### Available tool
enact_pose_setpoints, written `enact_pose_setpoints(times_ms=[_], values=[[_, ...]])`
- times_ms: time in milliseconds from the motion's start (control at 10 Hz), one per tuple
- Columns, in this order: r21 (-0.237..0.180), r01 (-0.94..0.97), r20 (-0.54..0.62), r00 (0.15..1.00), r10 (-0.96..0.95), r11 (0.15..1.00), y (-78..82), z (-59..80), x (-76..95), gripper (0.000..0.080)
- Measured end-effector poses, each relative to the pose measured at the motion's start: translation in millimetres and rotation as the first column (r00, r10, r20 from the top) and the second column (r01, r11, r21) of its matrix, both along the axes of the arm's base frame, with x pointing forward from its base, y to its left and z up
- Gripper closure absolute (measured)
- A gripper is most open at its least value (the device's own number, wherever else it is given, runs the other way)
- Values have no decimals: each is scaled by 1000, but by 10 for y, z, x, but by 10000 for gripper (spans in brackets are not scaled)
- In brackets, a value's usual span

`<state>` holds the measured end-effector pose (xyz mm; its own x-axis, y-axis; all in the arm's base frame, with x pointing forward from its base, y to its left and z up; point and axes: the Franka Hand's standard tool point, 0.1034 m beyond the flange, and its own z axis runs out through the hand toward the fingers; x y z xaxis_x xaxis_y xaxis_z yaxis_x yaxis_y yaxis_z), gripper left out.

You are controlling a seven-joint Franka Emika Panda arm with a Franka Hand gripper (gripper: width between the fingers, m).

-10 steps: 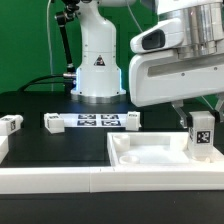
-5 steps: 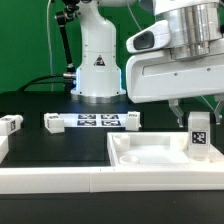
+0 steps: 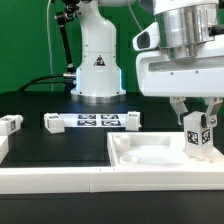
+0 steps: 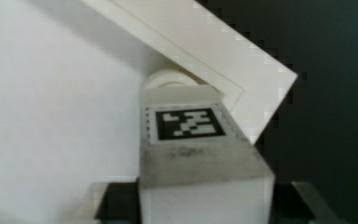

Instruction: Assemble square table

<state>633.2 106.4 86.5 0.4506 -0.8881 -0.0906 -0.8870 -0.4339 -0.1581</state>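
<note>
Black desk [image 3: 40, 145], green backdrop. On your exterior view's left: loose leg [image 3: 10, 124] on the desk. Centre: marker board [image 3: 90, 121]. Right of it: square slab [image 3: 150, 156]. Far right: jaws part-closed, clamped on an upright leg [image 3: 198, 138] at the slab's front corner.

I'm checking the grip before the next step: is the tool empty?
No, the tool is closed on a white tagged leg, held upright at a corner of the square table.
</note>
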Motion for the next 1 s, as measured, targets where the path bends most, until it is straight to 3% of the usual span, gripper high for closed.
enact_pose_setpoints(times_ms=[200,600,800,1000], values=[[4,169,-30,985,-168,986,21,1,-16,499],[41,488,-107,869,-482,872,131,-2,-47,499],[56,553,-130,829,-543,831,149,-3,-48,500],[57,529,-125,845,-520,847,161,-5,-50,497]])
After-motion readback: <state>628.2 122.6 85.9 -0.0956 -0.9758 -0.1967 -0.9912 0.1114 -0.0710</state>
